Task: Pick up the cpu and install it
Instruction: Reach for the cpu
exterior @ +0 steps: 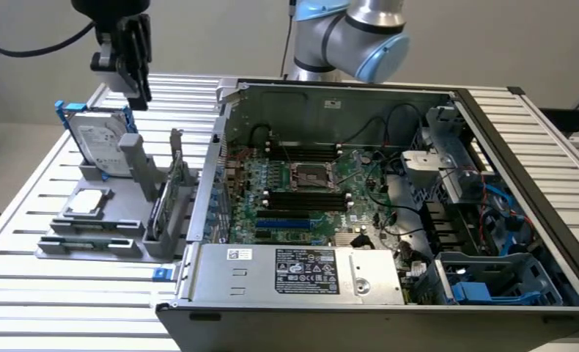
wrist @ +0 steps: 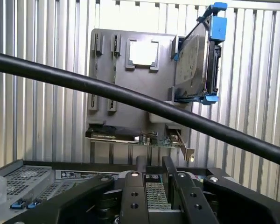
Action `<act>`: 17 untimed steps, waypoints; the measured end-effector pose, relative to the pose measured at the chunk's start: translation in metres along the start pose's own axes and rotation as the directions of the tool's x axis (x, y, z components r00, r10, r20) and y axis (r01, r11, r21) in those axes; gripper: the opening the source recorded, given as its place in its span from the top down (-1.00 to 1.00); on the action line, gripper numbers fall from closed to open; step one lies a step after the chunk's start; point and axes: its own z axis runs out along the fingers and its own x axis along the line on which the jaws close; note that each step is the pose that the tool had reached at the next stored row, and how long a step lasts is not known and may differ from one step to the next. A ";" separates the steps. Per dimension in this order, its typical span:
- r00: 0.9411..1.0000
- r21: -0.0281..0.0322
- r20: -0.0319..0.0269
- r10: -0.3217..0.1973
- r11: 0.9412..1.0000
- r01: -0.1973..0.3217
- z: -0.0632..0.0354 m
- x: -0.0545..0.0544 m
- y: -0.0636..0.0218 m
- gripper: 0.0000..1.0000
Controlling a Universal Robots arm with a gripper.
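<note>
cpu (exterior: 87, 200) flat, silver face up, in grey holder (exterior: 123, 216) | gripper (exterior: 139, 97) well apart, narrowly spread, empty

A blue-framed hard drive (exterior: 102, 141) stands upright on the grey holder (exterior: 123, 214) beside the open computer case (exterior: 338, 103).

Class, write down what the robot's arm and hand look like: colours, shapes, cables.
The arm has silver-grey tube segments and rounded joints with light blue caps. The hand is black and blocky, with silver screw heads. A thick black cable runs to it.
</note>
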 end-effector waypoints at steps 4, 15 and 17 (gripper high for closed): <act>1.000 0.000 0.000 0.000 1.000 0.000 0.0011 -0.001 0.0180 0.73; 1.000 0.000 0.000 0.000 1.000 0.000 0.0053 -0.003 0.0680 0.79; 1.000 0.000 0.000 0.000 1.000 0.000 0.0063 -0.003 0.0770 0.79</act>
